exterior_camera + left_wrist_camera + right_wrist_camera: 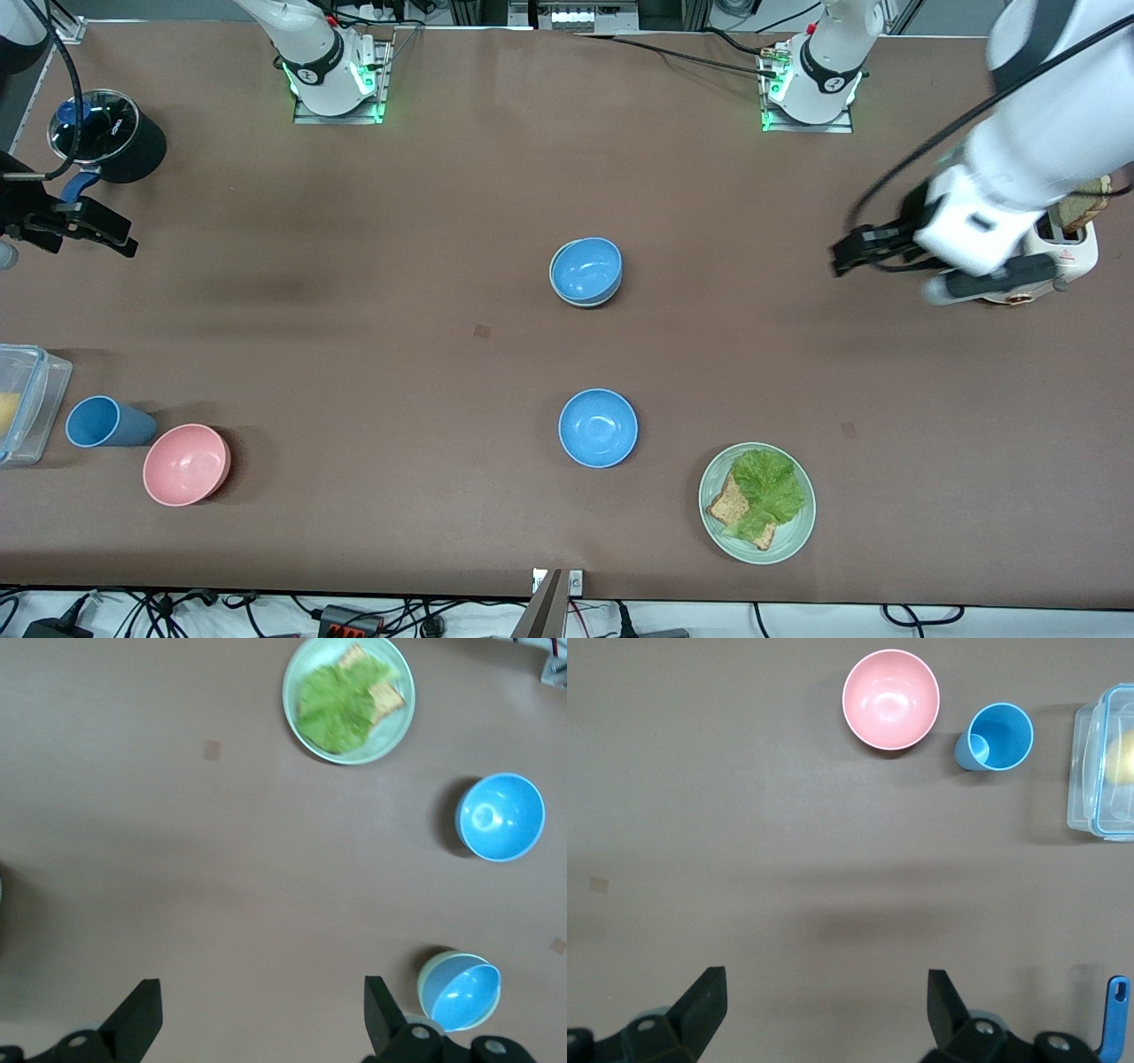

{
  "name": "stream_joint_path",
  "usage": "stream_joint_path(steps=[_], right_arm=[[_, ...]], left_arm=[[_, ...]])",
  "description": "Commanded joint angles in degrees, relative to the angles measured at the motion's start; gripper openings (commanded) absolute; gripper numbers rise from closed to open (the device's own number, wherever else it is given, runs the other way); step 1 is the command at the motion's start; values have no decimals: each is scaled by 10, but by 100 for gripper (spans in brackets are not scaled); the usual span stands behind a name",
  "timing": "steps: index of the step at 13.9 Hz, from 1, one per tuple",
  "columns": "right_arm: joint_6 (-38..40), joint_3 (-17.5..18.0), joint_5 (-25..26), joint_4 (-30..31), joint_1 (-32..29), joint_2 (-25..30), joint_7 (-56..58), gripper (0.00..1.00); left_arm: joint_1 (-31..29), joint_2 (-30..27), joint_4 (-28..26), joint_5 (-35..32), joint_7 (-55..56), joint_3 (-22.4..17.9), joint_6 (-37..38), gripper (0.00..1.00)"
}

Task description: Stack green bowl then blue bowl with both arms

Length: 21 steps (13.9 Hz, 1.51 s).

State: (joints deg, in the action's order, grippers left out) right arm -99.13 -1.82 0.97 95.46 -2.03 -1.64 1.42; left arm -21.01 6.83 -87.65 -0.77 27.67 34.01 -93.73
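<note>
The green bowl (556,285) stands mid-table with a blue bowl (586,269) nested in it; only its pale rim shows. Both also show in the left wrist view: the green bowl (426,976) and the blue bowl in it (461,994). A second blue bowl (598,428) stands alone, nearer to the front camera, and shows in the left wrist view (500,816). My left gripper (842,255) (261,992) is open and empty over bare table toward the left arm's end. My right gripper (120,237) (824,983) is open and empty over the right arm's end.
A pale green plate (796,532) with lettuce and bread lies near the front edge. A pink bowl (186,463), a blue cup (104,423) and a clear container (27,399) stand at the right arm's end. A black lidded pot (111,135) and a white toaster (1067,252) stand at the ends.
</note>
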Motion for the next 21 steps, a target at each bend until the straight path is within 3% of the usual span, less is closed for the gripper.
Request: stream_joint_path(steps=[1,4,6,9,21], right_arm=[[10,-2,0,-4,0,6,9,100],[10,-2,0,-4,0,6,9,100],[10,-2,0,-4,0,7,9,100],[10,-3,0,-4,0,7,9,100],[19,-2,0,-4,0,9,8,100]], left_arm=[[4,-58,-32,17,-87,-40,29,100],[43,-81,-61,17,-183,-115,32,100],[55,-82,-69,16,-184,-123,35,100],[104,-84,-63,18,-223,-174,68,100],[102,-76,-58,35,-218,-170,69,100]])
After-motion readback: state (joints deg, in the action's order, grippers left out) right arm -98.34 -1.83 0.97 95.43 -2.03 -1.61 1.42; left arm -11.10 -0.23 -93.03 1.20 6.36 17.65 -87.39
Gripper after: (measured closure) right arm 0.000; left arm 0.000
